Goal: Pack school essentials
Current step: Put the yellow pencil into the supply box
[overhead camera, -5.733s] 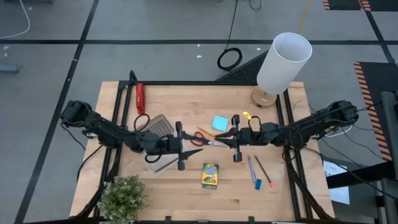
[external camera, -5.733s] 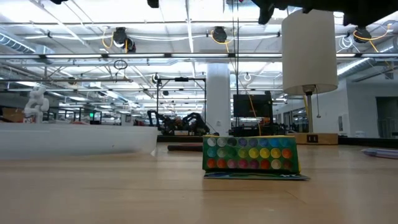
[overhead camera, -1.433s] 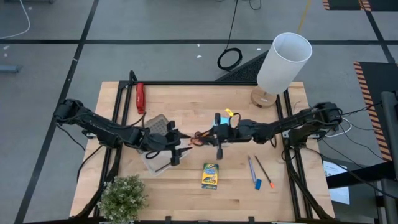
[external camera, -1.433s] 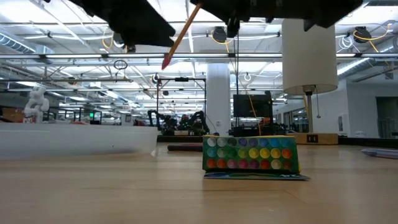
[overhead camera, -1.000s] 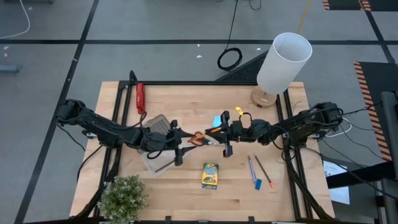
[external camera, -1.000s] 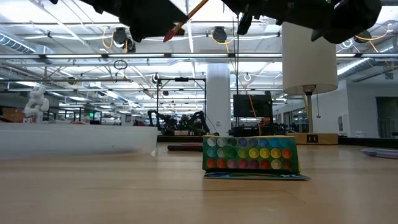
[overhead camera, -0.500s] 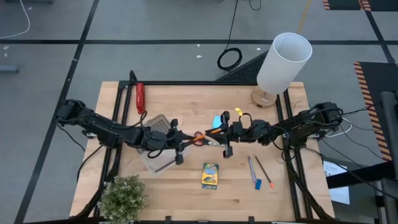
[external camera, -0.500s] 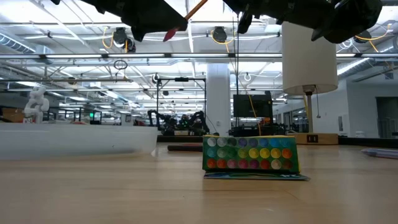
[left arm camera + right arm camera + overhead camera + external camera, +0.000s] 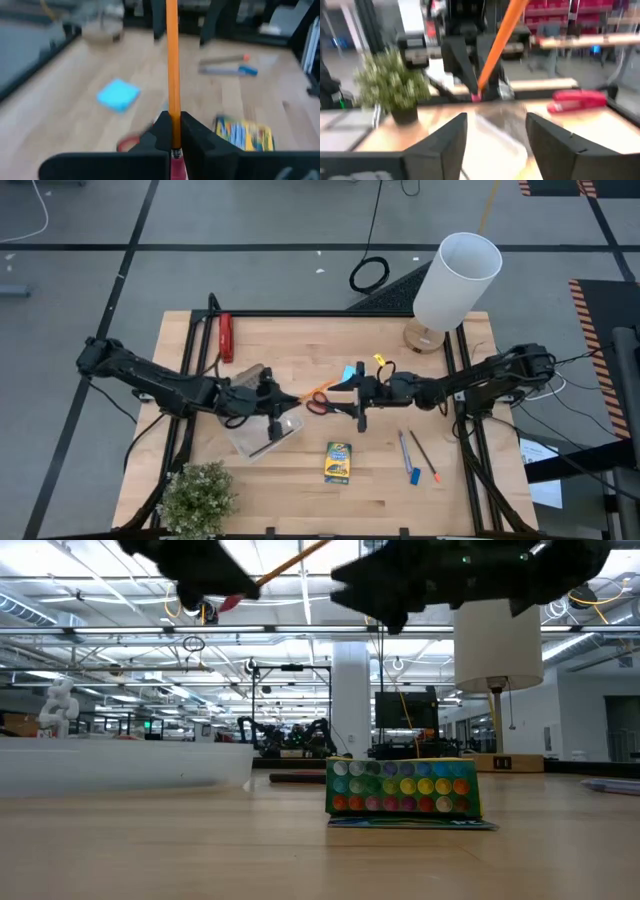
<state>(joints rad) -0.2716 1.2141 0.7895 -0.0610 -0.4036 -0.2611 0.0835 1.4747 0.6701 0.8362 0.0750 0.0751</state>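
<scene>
My left gripper (image 9: 283, 400) is shut on the orange pencil (image 9: 315, 390), held in the air over the table's middle. Just right of the pencil's tip, my right gripper (image 9: 358, 392) is open (image 9: 495, 130) with nothing between its fingers. The red-handled scissors (image 9: 320, 403) lie flat on the table below the pencil. The light-blue notepad (image 9: 350, 373) lies partly hidden behind the right gripper. The crayon box (image 9: 339, 462) lies flat nearer the front. The blue pen (image 9: 404, 450), dark pencil (image 9: 422, 455) and tiny blue eraser (image 9: 415, 476) lie to its right. My left gripper pinches the pencil between its two fingers (image 9: 192, 131), just ahead of the pink eraser end (image 9: 172, 127). The fingers come about level from the table's left, and the pencil runs on past them toward the right. It is lifted clear, its tip tilted upward (image 9: 290, 562).
A clear plastic case (image 9: 262, 428) lies under my left gripper. A red bar-shaped tool (image 9: 226, 337) lies at the far left, a white-shaded lamp (image 9: 455, 285) stands at the far right, and a small plant (image 9: 198, 498) stands at the near left corner.
My left gripper has drawn back toward the table's left edge, taking the orange pencil with it. The pencil stays in the air, and its tip now stands apart from my right gripper.
</scene>
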